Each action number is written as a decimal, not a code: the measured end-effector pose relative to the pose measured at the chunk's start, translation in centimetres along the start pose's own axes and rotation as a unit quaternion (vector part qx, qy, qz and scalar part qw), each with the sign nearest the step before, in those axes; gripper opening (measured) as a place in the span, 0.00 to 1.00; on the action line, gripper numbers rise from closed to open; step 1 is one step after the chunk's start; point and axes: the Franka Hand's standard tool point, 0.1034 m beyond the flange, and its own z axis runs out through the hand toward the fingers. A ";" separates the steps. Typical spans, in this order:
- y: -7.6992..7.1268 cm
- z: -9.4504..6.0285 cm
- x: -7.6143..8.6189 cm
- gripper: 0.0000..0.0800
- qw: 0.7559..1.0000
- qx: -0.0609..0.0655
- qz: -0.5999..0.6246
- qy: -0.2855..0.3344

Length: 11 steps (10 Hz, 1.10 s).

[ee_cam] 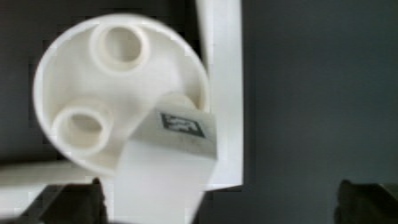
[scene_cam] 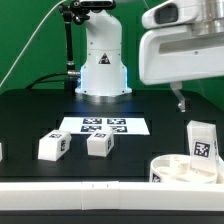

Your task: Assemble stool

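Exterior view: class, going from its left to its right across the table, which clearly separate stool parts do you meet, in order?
first leg → second leg → round seat

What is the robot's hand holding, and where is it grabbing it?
Nothing: the gripper is open, its fingers clear of the white blocky plastic leg between them.

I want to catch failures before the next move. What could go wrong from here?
1. The leg stands on the seat. Whether it sits fully in a socket cannot be told, so a nudge may topple it.
2. The open gripper hangs above the seat. Descending off-centre could knock that leg over.
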 end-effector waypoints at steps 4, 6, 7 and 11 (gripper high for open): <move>0.7 0.2 0.2 0.81 0.985 -0.002 -0.171 0.001; 1.5 0.6 1.7 0.81 0.943 -0.020 -0.332 0.002; 1.6 0.9 1.9 0.81 0.930 -0.021 -0.366 0.001; 1.9 1.7 1.9 0.81 0.884 -0.026 -0.466 -0.001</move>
